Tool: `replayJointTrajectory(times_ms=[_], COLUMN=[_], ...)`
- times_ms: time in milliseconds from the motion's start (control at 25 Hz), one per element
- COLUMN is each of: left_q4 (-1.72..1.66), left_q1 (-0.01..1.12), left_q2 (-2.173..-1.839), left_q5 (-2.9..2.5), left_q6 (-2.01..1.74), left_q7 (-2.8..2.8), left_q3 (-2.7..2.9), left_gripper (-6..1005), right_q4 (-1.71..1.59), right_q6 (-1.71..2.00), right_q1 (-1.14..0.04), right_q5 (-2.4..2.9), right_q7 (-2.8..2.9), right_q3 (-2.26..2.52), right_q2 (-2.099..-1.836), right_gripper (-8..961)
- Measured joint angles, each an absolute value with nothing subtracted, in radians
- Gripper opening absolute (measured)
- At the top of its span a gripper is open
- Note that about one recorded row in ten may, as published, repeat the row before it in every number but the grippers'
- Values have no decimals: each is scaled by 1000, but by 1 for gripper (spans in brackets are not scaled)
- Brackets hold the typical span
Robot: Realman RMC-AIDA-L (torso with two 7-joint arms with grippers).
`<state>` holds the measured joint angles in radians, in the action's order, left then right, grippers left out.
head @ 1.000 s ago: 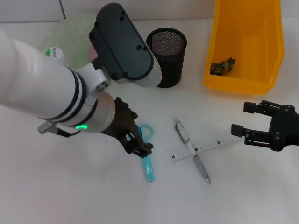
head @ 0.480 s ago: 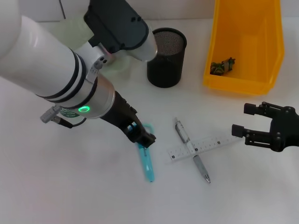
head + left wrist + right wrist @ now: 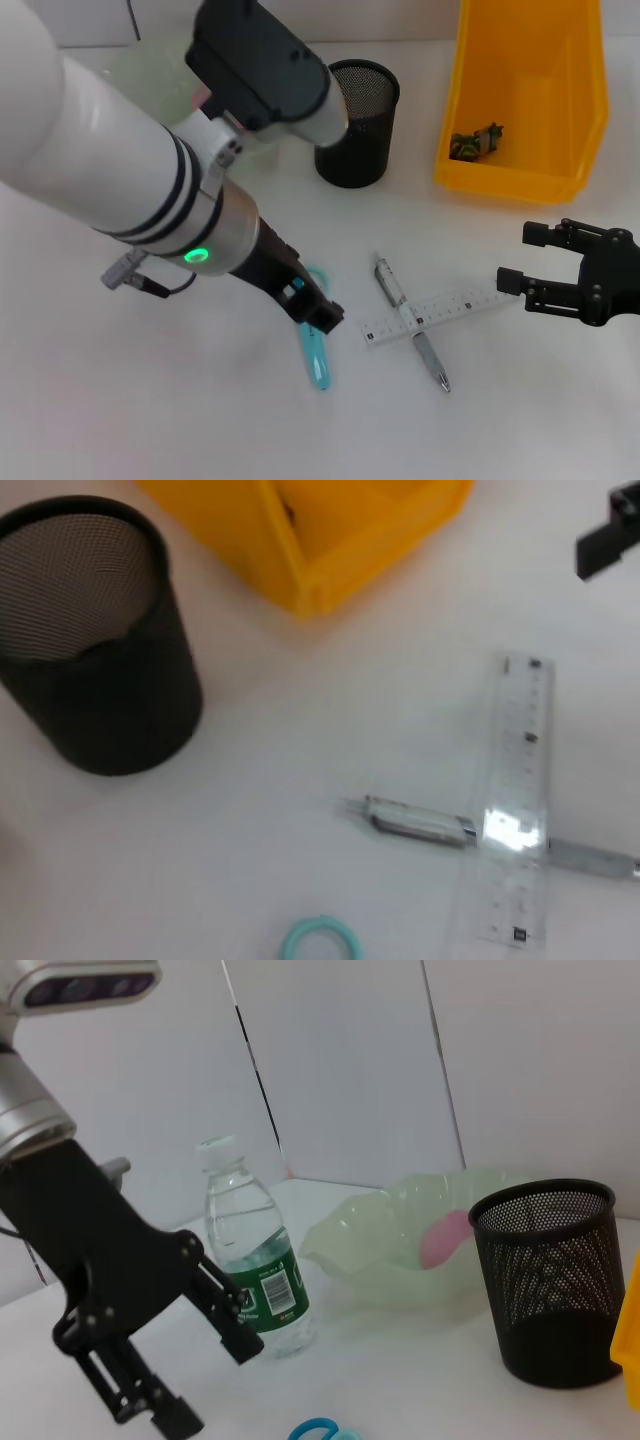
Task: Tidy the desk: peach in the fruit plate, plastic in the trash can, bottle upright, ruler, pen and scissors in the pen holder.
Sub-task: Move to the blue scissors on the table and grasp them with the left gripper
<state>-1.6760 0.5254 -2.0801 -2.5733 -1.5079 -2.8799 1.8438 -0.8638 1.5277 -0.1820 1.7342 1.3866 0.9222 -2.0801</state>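
Toward the back-left corner of the desk (image 3: 120, 420) the water bottle (image 3: 250, 1270) already stands upright beside the pale green fruit plate (image 3: 400, 1250), with a pink shape, probably the peach (image 3: 445, 1237), lying in it. The step in hand looks like the scissors: the left gripper (image 3: 312, 313) hangs right over the turquoise scissors (image 3: 316, 350), which lie flat near the middle of the desk, handle rings toward the back. In the right wrist view its 2 fingers (image 3: 215, 1305) stand apart with nothing between them. I judge the next move to be lowering those fingers either side of the handles and closing, then carrying the scissors to the black mesh pen holder (image 3: 357, 122), which stands behind them toward the back edge. Just right of the scissors the pen (image 3: 411, 322) lies crossed under the clear ruler (image 3: 440, 313), so both are left to do. The yellow trash bin (image 3: 524, 100) at the back-right already holds a crumpled plastic scrap (image 3: 476, 141). Near the right edge the right gripper (image 3: 530, 265) waits spread wide and empty
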Motion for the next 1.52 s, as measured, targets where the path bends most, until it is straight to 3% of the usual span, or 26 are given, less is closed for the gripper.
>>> replayJointTrajectory(times_ms=[1520], left_q4=[-1548], left_q1=[569], left_q2=[-2080], left_q5=[-2637], left_q6=[-1408], left_q7=[-2879], left_q3=[1978], left_gripper=[782], right_q4=[-860], right_q6=[1522], right_q1=[-181], right_q5=[1726], right_q7=[1394], right_q3=[920], right_q2=[-2082], right_gripper=[797])
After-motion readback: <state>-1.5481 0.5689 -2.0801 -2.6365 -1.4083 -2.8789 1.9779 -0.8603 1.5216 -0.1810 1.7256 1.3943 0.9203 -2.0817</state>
